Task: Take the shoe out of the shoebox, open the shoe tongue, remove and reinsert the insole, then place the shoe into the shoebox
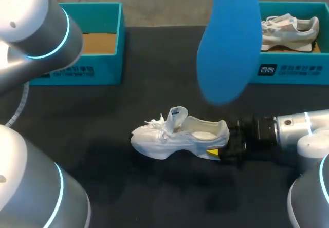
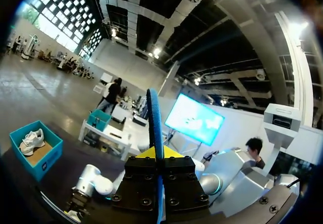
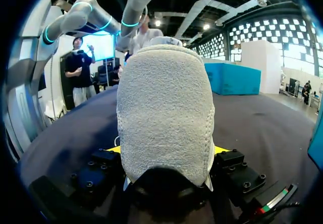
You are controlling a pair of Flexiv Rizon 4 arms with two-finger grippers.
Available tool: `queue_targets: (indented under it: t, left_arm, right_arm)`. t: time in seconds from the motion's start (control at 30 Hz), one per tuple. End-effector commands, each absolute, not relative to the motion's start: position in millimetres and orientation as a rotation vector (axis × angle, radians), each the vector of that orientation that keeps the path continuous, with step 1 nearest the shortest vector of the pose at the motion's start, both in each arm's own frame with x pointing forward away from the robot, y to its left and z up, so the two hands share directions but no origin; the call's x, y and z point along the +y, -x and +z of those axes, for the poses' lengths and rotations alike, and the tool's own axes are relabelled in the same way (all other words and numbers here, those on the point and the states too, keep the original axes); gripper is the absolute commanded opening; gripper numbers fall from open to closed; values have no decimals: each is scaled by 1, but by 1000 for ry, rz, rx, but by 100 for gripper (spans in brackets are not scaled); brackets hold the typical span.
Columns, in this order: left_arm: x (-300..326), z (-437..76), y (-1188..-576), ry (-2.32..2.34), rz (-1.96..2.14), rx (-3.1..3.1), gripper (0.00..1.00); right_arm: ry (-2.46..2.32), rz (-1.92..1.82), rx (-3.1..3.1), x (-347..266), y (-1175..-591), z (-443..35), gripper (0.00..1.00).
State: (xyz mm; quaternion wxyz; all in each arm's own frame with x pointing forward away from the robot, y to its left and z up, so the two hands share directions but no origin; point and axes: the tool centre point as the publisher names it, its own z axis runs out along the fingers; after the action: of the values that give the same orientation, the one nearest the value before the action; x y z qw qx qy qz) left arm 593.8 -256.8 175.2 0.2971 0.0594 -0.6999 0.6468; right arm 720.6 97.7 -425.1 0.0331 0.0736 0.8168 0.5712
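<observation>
A white shoe (image 1: 177, 135) lies on its sole on the dark table (image 1: 103, 176), toe to the left, tongue pulled up. My right gripper (image 1: 226, 148) comes in from the right and is shut on its heel; in the right wrist view the heel (image 3: 164, 118) fills the space between the yellow fingertips (image 3: 219, 149). The blue insole (image 1: 229, 43) hangs high above the table, close to the camera. My left gripper (image 2: 159, 156) is shut on it, and the insole (image 2: 155, 128) shows edge-on there. That gripper is out of the head view.
An open teal shoebox (image 1: 97, 43) with a bare cardboard floor stands at the back left. A second teal box (image 1: 293, 66) at the back right holds another white shoe (image 1: 288, 30). My left arm (image 1: 31, 27) looms over the left side.
</observation>
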Motion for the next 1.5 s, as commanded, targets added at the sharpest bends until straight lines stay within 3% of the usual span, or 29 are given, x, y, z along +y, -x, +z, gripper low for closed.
queue_targets:
  t: [0.03, 1.5]
  left_arm:
    - [-249, 178, -586, -152, 1701, -1877, 0]
    - [-226, 181, -550, -219, 1628, -1802, 0]
  right_arm:
    - [-227, 1754, 2516, 99, -720, -426, 0]
    - [-232, 1747, 2527, 98, -721, -426, 0]
